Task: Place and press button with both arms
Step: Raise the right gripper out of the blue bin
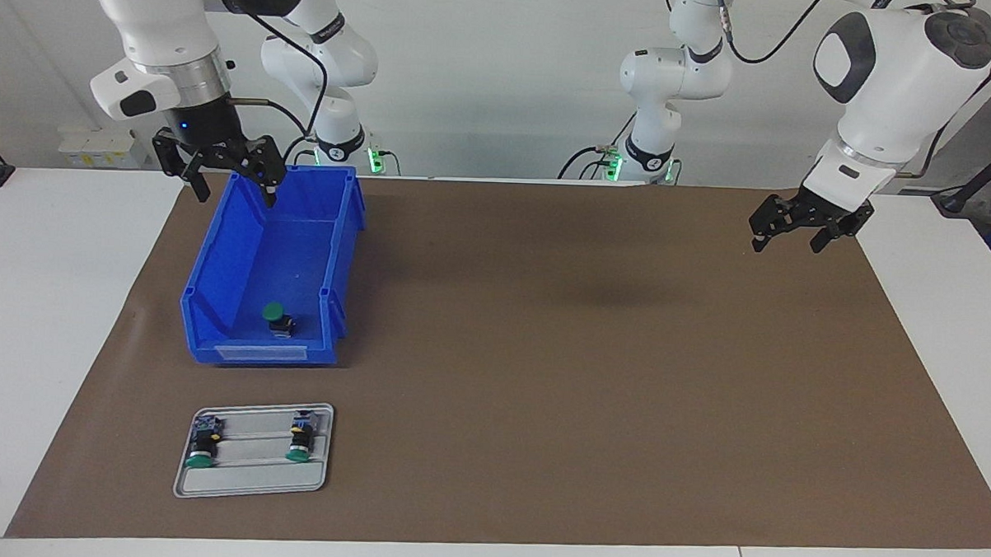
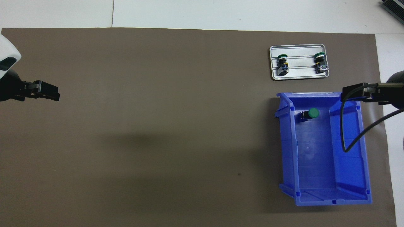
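One button [image 1: 276, 315] with a green cap lies in the blue bin [image 1: 254, 354], at the bin's end farthest from the robots; it also shows in the overhead view [image 2: 311, 113]. My right gripper [image 1: 233, 193] is open and empty, raised over the bin's end farthest from the robots; in the overhead view the right gripper [image 2: 359, 92] shows over the bin's [image 2: 331, 200] outer wall. My left gripper [image 1: 785, 243] is open and empty, waiting in the air over the mat at the left arm's end; it also shows in the overhead view [image 2: 47, 91].
A grey metal tray [image 1: 249, 482] lies farther from the robots than the bin and holds two more green-capped buttons [image 1: 203, 448] [image 1: 300, 443]; the tray [image 2: 300, 74] shows in the overhead view too. A brown mat [image 1: 583, 380] covers the table. A black cable hangs over the bin.
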You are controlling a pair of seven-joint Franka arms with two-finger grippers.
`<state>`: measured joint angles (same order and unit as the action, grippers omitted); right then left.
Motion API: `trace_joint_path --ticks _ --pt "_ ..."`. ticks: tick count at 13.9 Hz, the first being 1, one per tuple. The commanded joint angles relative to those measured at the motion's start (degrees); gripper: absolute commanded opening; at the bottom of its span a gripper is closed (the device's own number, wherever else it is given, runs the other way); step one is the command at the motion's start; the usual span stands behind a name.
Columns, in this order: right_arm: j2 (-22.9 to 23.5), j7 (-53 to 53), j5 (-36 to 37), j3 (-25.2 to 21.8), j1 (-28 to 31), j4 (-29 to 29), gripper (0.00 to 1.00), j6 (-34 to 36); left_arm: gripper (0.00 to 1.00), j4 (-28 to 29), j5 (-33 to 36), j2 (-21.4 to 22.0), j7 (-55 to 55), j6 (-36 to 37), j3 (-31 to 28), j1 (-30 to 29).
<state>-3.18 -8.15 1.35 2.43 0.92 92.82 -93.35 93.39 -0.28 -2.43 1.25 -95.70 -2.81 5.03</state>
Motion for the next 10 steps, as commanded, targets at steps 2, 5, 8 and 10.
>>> trace_joint_path --ticks 2,5,8,10 --pt "-0.60 -0.19 -1.00 -1.81 -1.70 -0.18 1.00 3.70 1.00 2.06 -0.60 1.64 -0.02 -0.89 0.09 -0.28" --pt "-0.60 0.15 -1.00 -3.57 -2.67 -0.09 1.00 3.79 1.00 2.06 -0.60 1.64 -0.02 -0.89 0.09 -0.28" --pt "-0.34 0.33 -0.91 -3.31 -2.94 -0.18 1.00 4.40 1.00 2.06 -0.60 1.64 -0.02 -0.89 0.09 -0.28" --pt "-0.52 0.33 -1.00 -3.40 -3.02 0.43 1.00 4.58 1.00 2.06 -0.60 1.64 -0.02 -0.89 0.09 -0.37"
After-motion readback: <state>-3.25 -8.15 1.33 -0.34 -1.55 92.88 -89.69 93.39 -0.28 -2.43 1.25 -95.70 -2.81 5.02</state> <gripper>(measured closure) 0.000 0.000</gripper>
